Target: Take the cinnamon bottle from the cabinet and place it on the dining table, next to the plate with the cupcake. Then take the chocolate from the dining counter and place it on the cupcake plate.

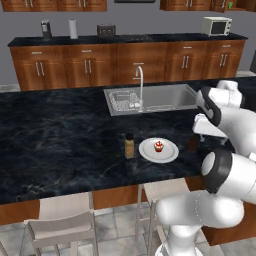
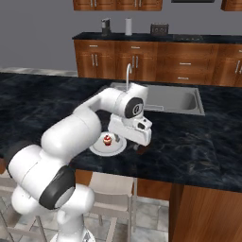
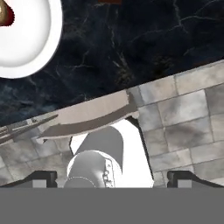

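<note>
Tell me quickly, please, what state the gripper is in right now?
Gripper: open and holding nothing, above the table edge beside the plate.

Long dining table [image 1: 60, 140] w/ black marbled stone top, brown wooden sides, running left-right across near part of kitchen. Steel sink [image 1: 150, 98] w/ curved tap [image 1: 139, 80] sunk into far side of top. Near front edge, right of centre: small white plate [image 1: 169, 155] flat on stone, cupcake [image 1: 159, 146] w/ red wrapper on its middle. Cinnamon bottle [image 1: 129, 146] upright just left of plate, close beside rim, black cap up. Small dark piece [image 1: 193, 143] on stone right of plate, partly hidden, too unclear to name. Left stretch of top bare marble. In hand view, plate rim [image 3: 41, 48] on same dark stone near table edge
</note>
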You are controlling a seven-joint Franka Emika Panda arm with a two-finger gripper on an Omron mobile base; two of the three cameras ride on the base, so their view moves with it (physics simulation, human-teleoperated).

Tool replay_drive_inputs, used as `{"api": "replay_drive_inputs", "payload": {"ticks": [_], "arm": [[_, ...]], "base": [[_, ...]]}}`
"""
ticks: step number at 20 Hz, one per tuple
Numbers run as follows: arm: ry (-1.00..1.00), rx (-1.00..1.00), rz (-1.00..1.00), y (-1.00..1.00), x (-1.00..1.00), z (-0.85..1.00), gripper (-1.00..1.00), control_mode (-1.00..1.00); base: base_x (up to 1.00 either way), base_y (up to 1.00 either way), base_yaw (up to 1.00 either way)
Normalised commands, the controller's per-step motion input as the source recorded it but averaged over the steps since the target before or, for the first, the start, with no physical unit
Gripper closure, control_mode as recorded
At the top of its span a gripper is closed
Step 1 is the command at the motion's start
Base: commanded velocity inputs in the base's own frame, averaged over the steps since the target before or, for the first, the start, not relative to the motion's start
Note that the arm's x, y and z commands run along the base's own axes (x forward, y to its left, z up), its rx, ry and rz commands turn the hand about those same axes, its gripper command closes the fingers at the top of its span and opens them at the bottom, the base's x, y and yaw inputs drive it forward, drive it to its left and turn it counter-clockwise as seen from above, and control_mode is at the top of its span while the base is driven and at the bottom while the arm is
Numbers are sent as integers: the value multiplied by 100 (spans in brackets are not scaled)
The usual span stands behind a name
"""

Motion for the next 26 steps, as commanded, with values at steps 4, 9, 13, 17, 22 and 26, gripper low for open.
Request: {"api": "replay_drive_inputs", "payload": {"ticks": [4,9,13,17,22,26], "arm": [[-14,0,22,-12,60,-44,-100,-100],[-1,0,12,-14,64,-45,-100,-100],[3,0,0,-17,53,-36,-100,-100],[2,2,-3,-10,54,-26,-100,-100],[2,1,-11,-9,44,-32,-100,-100],[0,0,-17,0,43,-37,-100,-100]], "base": [[0,0,0],[0,0,0],[0,0,0],[0,0,0],[0,0,0],[0,0,0]]}}
